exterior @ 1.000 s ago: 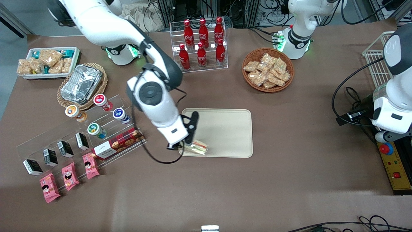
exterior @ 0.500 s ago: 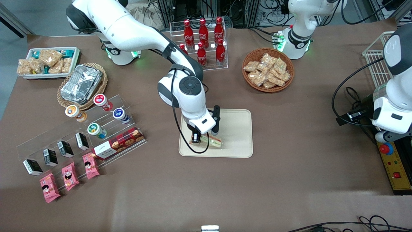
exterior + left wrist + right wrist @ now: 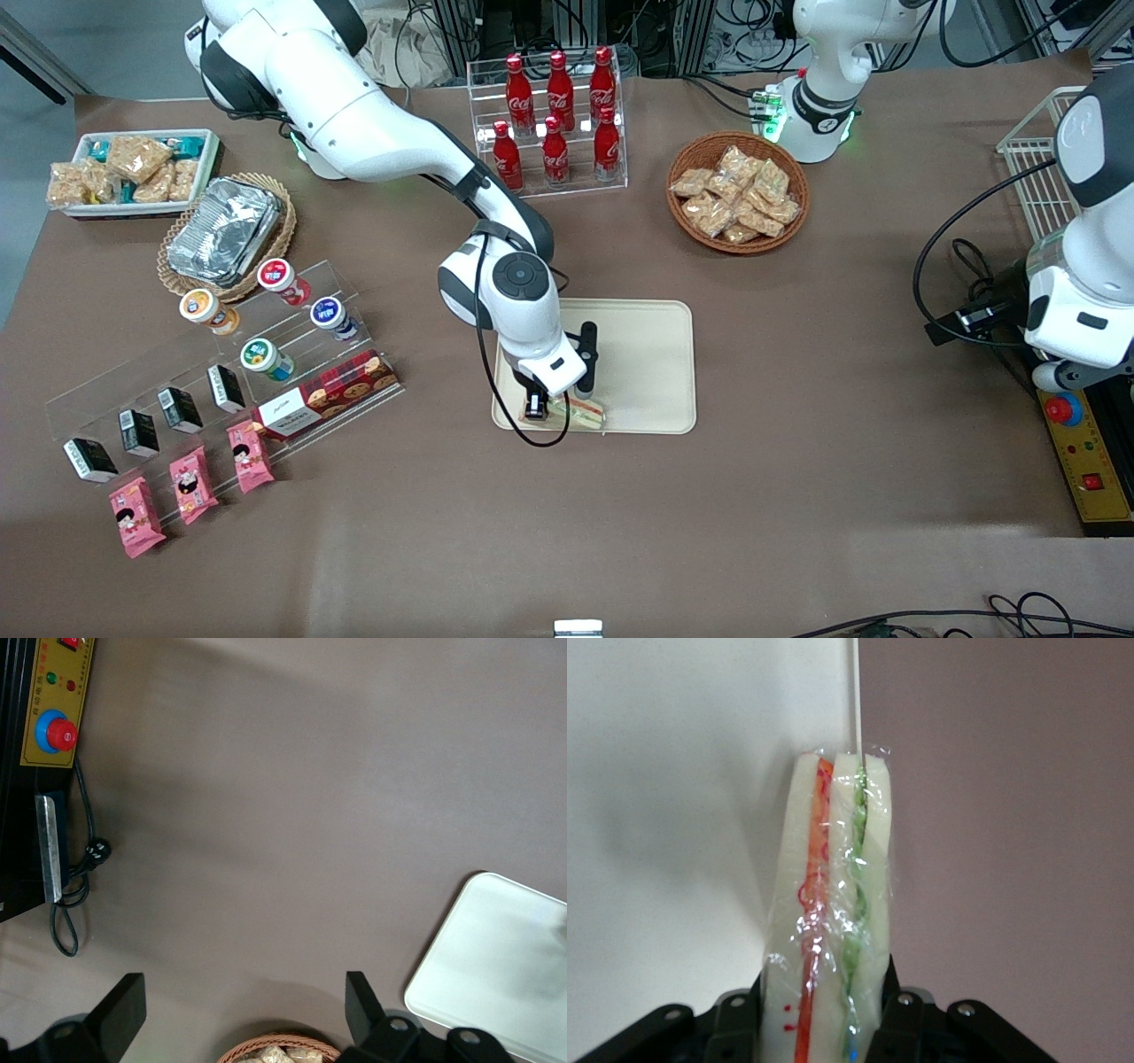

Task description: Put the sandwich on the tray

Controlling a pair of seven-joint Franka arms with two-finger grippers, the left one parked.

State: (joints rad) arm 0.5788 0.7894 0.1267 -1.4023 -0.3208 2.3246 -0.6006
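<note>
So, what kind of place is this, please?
Probably a robotics lab staged as a snack shop: cola bottles in a clear rack and cable clutter at the table's edge. The gripper holds the sandwich over the tray.

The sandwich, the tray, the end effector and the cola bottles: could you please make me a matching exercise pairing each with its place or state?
Things:
1. sandwich
2. tray
3. end effector
4. cola bottles

Places or states:
A. in a clear rack, farther from the front camera than the tray
B. shut on the sandwich
C. flat on the brown table
D. held over the tray's nearer edge

Pairs: 1-D, 2-C, 3-B, 4-A
</note>
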